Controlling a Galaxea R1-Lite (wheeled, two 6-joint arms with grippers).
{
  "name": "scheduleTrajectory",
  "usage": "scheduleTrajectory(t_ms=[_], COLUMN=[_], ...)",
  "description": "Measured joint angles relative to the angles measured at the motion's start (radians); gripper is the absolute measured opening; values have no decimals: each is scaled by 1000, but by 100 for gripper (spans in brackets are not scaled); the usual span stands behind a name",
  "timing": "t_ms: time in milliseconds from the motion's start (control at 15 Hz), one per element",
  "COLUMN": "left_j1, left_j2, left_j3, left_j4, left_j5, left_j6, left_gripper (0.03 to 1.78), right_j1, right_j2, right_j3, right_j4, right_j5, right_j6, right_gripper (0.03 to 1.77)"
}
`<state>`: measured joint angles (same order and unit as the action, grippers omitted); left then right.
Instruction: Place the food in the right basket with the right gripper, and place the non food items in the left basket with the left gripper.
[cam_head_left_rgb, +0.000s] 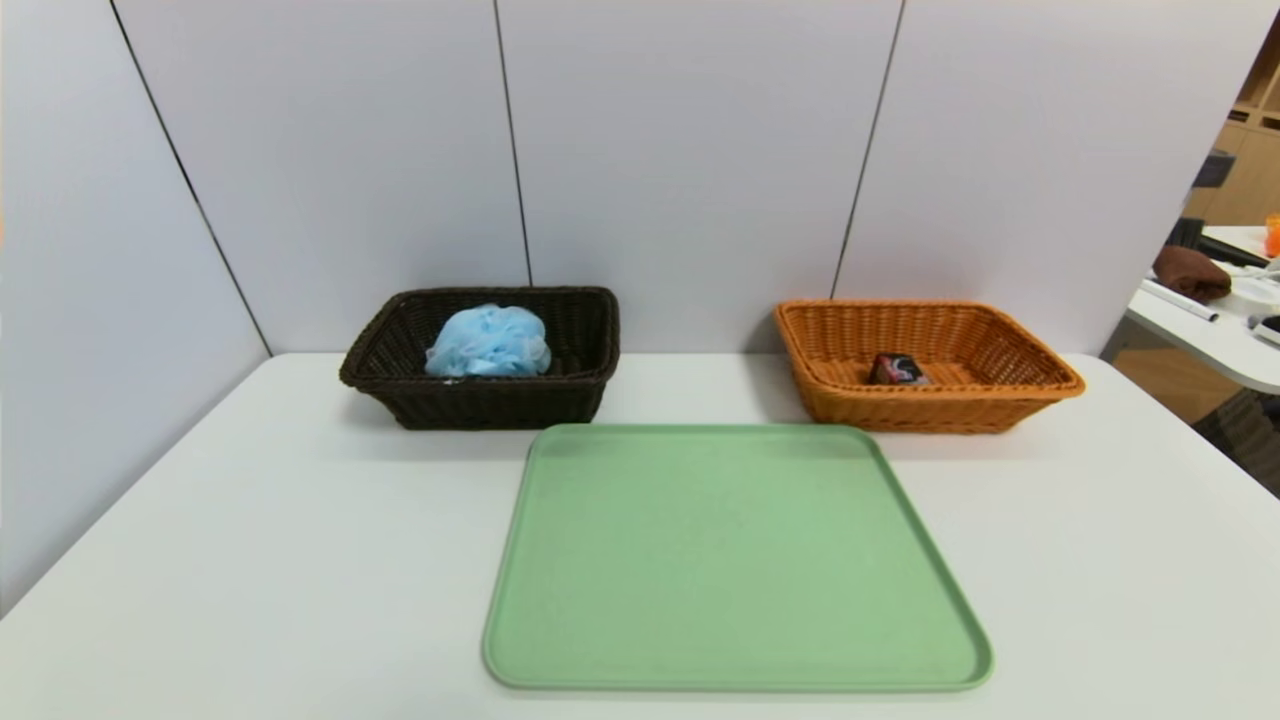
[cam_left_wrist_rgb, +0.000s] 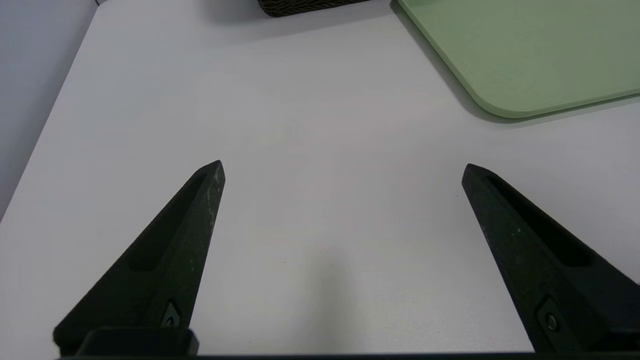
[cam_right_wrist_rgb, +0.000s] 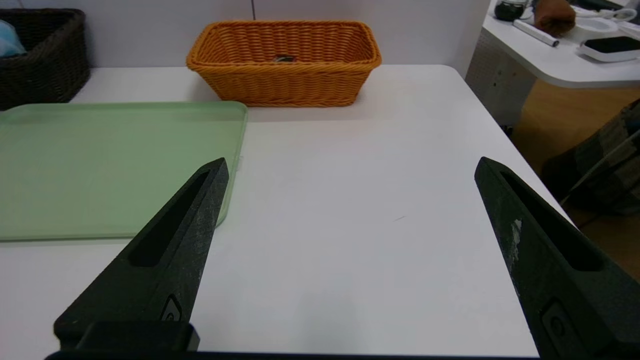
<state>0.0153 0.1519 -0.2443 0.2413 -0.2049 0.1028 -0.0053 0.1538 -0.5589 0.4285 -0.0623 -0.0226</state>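
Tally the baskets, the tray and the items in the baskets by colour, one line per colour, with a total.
Dark brown: 1, the left basket
Orange-brown: 1, the right basket
Green: 1, the tray
Light blue: 1, the mesh puff
Dark with red: 1, the small item in the right basket
Total: 5

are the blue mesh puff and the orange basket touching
Apart: the head view shows the blue mesh puff in the dark basket, well left of the orange basket.
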Motion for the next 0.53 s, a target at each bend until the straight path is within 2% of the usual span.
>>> scheduleTrajectory(t_ms=[333,533], left_j1=[-1,-2], left_j2=[-47,-87], left_j3=[21,66], left_j4=[-40,-124], left_j5=[3,3], left_j6=[-1,4], left_gripper=[169,169], right_j1=[1,1], right_j2=[-87,-133], right_j3=[40,115], right_j4=[-69,-171], right_j5=[103,120], right_j6=[1,-1], right_gripper=[170,170])
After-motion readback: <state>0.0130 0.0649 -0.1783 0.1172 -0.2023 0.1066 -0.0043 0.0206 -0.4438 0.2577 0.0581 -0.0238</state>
